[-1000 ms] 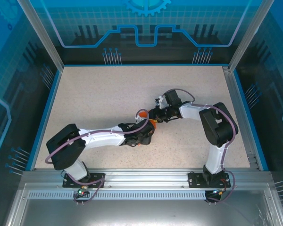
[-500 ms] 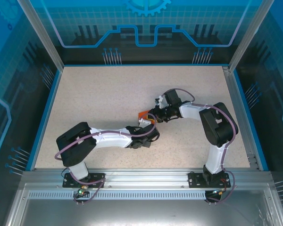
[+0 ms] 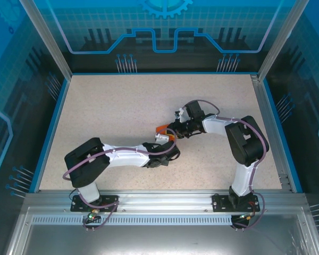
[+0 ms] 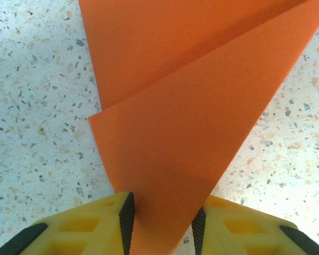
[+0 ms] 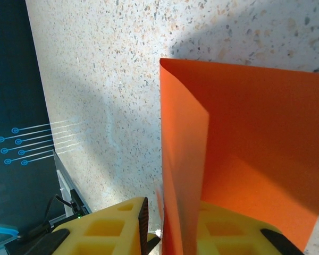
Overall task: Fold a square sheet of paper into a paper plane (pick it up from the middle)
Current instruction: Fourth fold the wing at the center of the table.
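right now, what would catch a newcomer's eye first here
The bright orange paper, creased into a pointed flap, stands out against the pale speckled table. Both arms meet over it at mid-table. The left gripper has the paper's tip between its parted jaws, while the right gripper appears to pinch a folded edge that stands upright.

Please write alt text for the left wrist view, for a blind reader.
Folded orange paper narrows downward into the gap between the two yellow fingers of the left gripper. A speckled table lies beneath.
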Controlling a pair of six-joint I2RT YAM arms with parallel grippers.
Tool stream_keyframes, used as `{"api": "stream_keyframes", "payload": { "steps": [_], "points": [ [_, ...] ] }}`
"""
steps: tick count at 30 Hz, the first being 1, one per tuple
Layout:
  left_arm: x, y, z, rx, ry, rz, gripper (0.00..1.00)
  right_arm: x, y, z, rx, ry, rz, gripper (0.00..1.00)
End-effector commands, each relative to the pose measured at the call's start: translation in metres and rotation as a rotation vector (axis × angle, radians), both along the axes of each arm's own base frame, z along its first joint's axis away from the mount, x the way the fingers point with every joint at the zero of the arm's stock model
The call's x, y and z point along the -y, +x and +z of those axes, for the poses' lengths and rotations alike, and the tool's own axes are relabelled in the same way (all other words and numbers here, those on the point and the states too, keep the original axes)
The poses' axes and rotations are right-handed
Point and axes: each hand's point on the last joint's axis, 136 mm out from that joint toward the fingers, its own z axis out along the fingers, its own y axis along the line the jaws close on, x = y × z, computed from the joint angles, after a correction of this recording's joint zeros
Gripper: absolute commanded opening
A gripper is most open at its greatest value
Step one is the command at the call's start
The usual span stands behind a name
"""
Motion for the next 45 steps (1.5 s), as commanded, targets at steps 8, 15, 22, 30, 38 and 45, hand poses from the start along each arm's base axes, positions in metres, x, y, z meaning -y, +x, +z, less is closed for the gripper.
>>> {"api": "stream_keyframes", "payload": {
  "steps": [8,15,22,30,38,45],
  "points": [
    [0.002,0.003,0.004,0.020,0.013,0.006,0.28,0.003,0.001,0.013,0.016,0.012,0.005,0.24],
    [0.007,0.005,0.008,0.031,-0.006,-0.007,0.17,0.004,-0.001,0.010,0.010,0.007,0.002,0.24],
    [0.012,0.007,0.010,0.037,-0.020,-0.034,0.10,0.006,-0.003,0.013,0.017,0.002,-0.003,0.25],
    [0.022,0.008,0.019,0.032,-0.132,-0.097,0.04,0.039,0.001,0.038,0.089,-0.025,-0.079,0.42],
    [0.022,0.008,0.015,-0.018,-0.263,-0.134,0.03,0.060,-0.014,0.053,0.132,-0.067,-0.110,0.48],
    [0.018,0.005,0.013,-0.066,-0.432,-0.118,0.03,0.061,-0.029,0.044,0.107,-0.058,-0.111,0.48]
  ]
}}
